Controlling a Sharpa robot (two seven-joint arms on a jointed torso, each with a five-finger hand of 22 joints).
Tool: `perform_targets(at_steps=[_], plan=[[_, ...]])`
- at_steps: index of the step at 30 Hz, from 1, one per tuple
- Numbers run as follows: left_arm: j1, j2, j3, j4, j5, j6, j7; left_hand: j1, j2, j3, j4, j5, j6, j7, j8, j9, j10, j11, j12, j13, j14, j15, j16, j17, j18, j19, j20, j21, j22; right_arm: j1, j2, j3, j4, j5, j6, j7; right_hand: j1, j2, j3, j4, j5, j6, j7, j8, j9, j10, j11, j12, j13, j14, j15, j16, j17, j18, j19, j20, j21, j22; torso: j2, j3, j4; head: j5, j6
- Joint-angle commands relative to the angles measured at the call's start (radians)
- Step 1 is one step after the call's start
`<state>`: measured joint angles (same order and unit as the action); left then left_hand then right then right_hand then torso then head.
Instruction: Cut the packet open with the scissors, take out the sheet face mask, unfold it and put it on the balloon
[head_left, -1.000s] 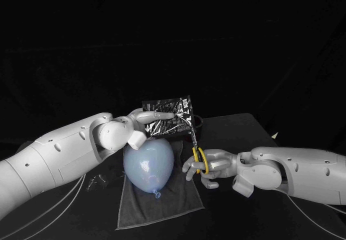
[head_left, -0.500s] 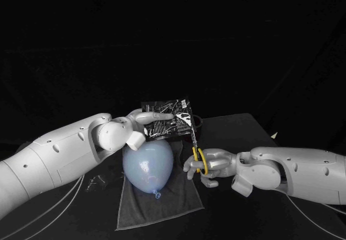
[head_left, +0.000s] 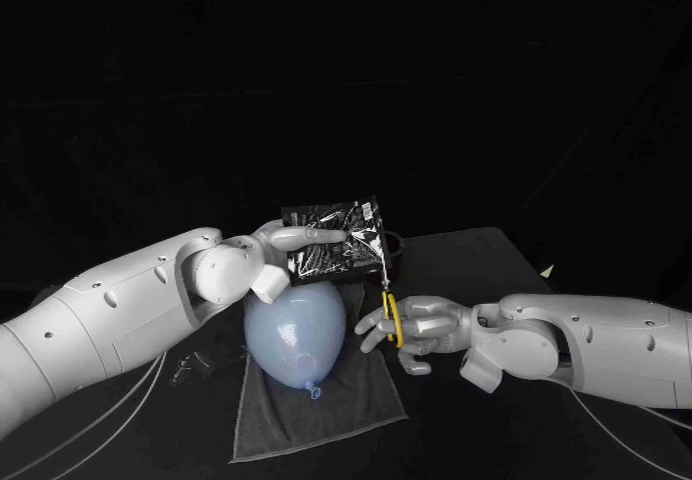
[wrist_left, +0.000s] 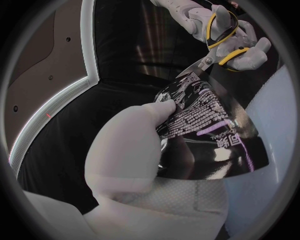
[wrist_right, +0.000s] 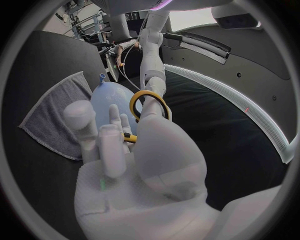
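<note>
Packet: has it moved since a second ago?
Yes, a little. The packet, held by the left hand, has shifted slightly; the balloon lies where it did.

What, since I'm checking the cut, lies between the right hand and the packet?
The scissors: handles in the right hand, blades reaching the packet, seen in the head view.

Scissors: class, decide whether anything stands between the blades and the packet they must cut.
Nothing visible does. The scissors, held by the right hand, reach the edge of the packet, which the left hand holds up.
</note>
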<state>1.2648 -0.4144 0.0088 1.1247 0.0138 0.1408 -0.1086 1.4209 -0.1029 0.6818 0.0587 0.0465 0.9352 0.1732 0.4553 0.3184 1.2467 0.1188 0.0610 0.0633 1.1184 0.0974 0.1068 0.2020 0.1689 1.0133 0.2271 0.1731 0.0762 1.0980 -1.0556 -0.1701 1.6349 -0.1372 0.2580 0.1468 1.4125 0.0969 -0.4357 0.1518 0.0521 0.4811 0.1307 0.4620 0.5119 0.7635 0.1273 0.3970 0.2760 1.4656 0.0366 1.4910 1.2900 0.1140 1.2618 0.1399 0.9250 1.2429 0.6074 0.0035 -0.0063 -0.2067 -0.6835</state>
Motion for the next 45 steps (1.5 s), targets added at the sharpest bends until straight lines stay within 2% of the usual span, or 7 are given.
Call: perform_targets(at_steps=[1, 14, 19, 24, 30, 36, 45], plan=[[0.0, 0.002, 0.0, 0.004, -0.01, 0.03, -0.008, -0.001, 0.007, 0.0, -0.005, 0.003, 0.006, 0.004, 0.004, 0.033, 0.005, 0.001, 0.002, 0.001, 0.009, 0.001, -0.004, 0.002, 0.017, 0.007, -0.002, 0.005, 0.001, 0.002, 0.002, 0.002, 0.0, 0.0, -0.003, 0.016, -0.014, 0.0, -0.027, -0.009, -0.003, -0.02, 0.002, -0.005, -0.001, -0.021, 0.005, -0.007, -0.01, 0.029, 0.012, -0.009, -0.015, 0.024, -0.018, 0.005, -0.028, -0.015, 0.0, -0.0002, 0.0, 0.0, 0.0], [0.0, -0.003, 0.0, 0.004, -0.027, 0.044, -0.016, -0.001, 0.007, 0.001, -0.006, 0.003, 0.006, 0.004, 0.004, 0.033, 0.006, 0.001, 0.003, 0.001, 0.01, 0.001, -0.004, 0.002, 0.017, 0.007, -0.003, 0.005, 0.001, 0.007, -0.001, 0.007, 0.001, -0.006, 0.001, 0.025, -0.022, -0.003, -0.025, -0.014, -0.003, -0.03, 0.003, 0.008, 0.003, -0.048, 0.014, -0.007, -0.027, 0.02, 0.021, -0.014, -0.032, 0.03, -0.037, 0.015, -0.058, -0.033, 0.0, 0.0005, -0.0004, -0.003, 0.0], [0.0, -0.006, 0.0, 0.002, -0.03, 0.048, -0.018, -0.001, 0.007, 0.001, -0.007, 0.003, 0.007, 0.004, 0.004, 0.033, 0.007, 0.001, 0.003, 0.001, 0.01, 0.001, -0.004, 0.002, 0.017, 0.008, -0.003, 0.006, 0.001, 0.011, -0.004, 0.008, -0.002, -0.006, 0.005, 0.024, -0.024, 0.007, -0.027, -0.025, -0.003, 0.019, 0.021, 0.047, 0.011, -0.009, 0.004, 0.03, -0.033, 0.025, 0.014, -0.007, -0.018, 0.027, -0.022, 0.012, -0.031, -0.023, 0.0, 0.0011, -0.0009, -0.005, 0.001], [0.0, -0.008, 0.0, 0.002, -0.031, 0.054, -0.02, -0.001, 0.007, 0.001, -0.007, 0.003, 0.007, 0.004, 0.004, 0.033, 0.007, 0.001, 0.003, 0.001, 0.01, 0.001, -0.004, 0.002, 0.017, 0.008, -0.003, 0.006, 0.001, 0.014, -0.004, 0.009, -0.004, -0.002, 0.004, 0.026, -0.029, 0.021, -0.029, -0.041, -0.004, 0.128, 0.042, 0.11, 0.022, 0.119, -0.028, 0.111, -0.015, 0.041, -0.012, 0.005, 0.014, 0.012, 0.024, -0.01, 0.052, 0.018, 0.0, 0.0009, -0.0005, -0.006, 0.0], [0.0, -0.009, 0.0, 0.002, -0.032, 0.063, -0.021, -0.001, 0.007, 0.001, -0.007, 0.003, 0.007, 0.004, 0.004, 0.033, 0.007, 0.001, 0.003, 0.001, 0.011, 0.0, -0.004, 0.002, 0.017, 0.008, -0.003, 0.006, 0.001, 0.015, -0.004, 0.009, -0.009, 0.016, -0.009, 0.034, 0.001, 0.07, -0.018, -0.072, -0.002, 0.299, -0.006, 0.208, 0.054, 0.339, -0.074, 0.231, 0.042, 0.051, -0.051, 0.008, 0.031, 0.0, 0.059, -0.041, 0.121, 0.053, 0.0, 0.0004, -0.0005, -0.008, -0.001], [0.0, -0.01, 0.0, 0.002, -0.032, 0.068, -0.02, -0.001, 0.007, 0.001, -0.008, 0.003, 0.007, 0.004, 0.004, 0.034, 0.007, 0.0, 0.003, 0.001, 0.011, 0.0, -0.004, 0.002, 0.016, 0.008, -0.004, 0.006, 0.001, 0.017, -0.006, 0.009, -0.012, 0.021, -0.006, 0.03, 0.002, 0.09, -0.027, -0.095, -0.002, 0.351, -0.057, 0.301, 0.135, 0.418, -0.124, 0.36, 0.168, 0.056, -0.096, 0.007, 0.037, -0.006, 0.073, -0.085, 0.148, 0.068, 0.0, -0.0002, -0.0004, -0.01, -0.002], [0.0, -0.013, 0.0, -0.003, -0.032, 0.072, -0.017, -0.002, 0.007, 0.0, -0.009, 0.003, 0.007, 0.004, 0.005, 0.034, 0.008, 0.0, 0.003, 0.001, 0.011, 0.0, -0.004, 0.002, 0.016, 0.009, -0.004, 0.007, 0.001, 0.017, -0.009, 0.009, -0.014, 0.022, 0.022, 0.017, -0.043, 0.101, -0.029, -0.116, -0.005, 0.345, -0.105, 0.462, 0.327, 0.647, -0.164, 0.935, 0.941, 0.069, -0.133, 0.02, 0.088, -0.018, 0.102, -0.119, 0.201, 0.1, 0.0, -0.0009, 0.0002, -0.013, -0.003]])
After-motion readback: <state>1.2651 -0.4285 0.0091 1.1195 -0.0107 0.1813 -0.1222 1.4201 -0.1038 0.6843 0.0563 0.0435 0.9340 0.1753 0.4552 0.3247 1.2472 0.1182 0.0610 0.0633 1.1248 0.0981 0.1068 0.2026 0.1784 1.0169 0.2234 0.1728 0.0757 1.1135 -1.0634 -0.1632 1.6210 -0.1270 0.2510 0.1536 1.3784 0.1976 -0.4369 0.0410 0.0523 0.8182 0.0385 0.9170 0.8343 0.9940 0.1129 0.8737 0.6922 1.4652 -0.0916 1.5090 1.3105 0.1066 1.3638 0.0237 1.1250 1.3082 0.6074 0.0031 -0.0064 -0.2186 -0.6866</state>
